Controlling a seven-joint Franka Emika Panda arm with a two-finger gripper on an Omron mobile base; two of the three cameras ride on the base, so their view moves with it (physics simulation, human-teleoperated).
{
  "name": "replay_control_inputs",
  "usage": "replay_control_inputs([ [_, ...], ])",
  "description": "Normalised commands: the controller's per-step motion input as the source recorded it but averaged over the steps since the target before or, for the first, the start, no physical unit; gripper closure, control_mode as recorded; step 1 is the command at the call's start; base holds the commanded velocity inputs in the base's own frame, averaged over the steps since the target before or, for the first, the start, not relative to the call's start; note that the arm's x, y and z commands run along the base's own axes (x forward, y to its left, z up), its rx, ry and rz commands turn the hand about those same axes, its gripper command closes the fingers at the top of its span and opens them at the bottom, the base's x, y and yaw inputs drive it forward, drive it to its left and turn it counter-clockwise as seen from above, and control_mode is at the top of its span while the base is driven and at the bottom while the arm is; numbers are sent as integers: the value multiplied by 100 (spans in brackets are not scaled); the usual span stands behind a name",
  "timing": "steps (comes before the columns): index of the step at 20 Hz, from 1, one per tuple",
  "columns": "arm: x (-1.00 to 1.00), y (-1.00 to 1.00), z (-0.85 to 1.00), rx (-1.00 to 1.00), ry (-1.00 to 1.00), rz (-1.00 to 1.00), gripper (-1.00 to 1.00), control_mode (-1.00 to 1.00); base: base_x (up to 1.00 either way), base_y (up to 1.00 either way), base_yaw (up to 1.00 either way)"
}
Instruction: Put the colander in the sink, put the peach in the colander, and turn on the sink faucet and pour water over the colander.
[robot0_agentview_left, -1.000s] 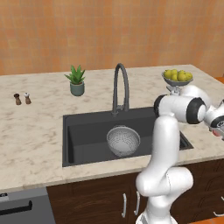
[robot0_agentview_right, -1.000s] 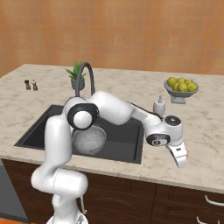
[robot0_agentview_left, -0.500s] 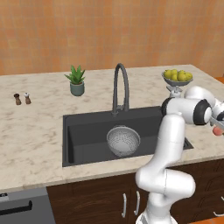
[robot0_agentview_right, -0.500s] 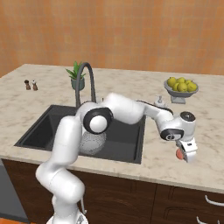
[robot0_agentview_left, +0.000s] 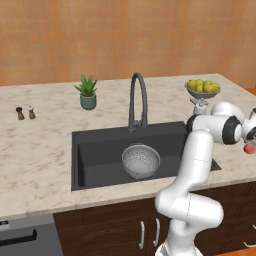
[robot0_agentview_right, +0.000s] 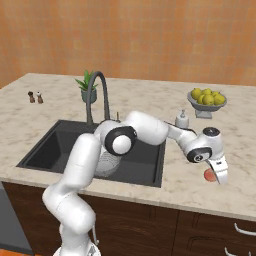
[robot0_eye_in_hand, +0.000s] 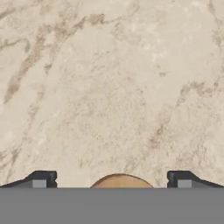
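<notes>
My gripper (robot0_eye_in_hand: 112, 183) is spread wide and grasps nothing; it hangs low over the marble tabletop (robot0_eye_in_hand: 109, 87) to the right of the sink (robot0_agentview_left: 100, 150). The peach (robot0_eye_in_hand: 121, 180) sits between my finger tips, but the bottom of the hand view cuts most of it off. In the right base view my hand partly hides the peach (robot0_agentview_right: 209, 175). The colander (robot0_agentview_left: 141, 160) stands in the sink, below the sink faucet (robot0_agentview_left: 138, 100). I can read no writing or label anywhere.

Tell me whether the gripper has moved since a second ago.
Yes. In the right base view the gripper has swung right, farther from the sink, down over the peach.
</notes>
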Motion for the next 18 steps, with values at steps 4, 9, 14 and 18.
replay_control_inputs([
  [4, -8, 49, -52, 0, 21, -3, 100, -100, 0, 0, 0],
  [9, -12, 28, -39, 2, 29, 0, 100, -100, 0, 0, 0],
  [14, -55, 12, 7, 27, -16, -12, 100, -100, 0, 0, 0],
  [18, -38, 72, 59, 24, -72, -18, 100, -100, 0, 0, 0],
])
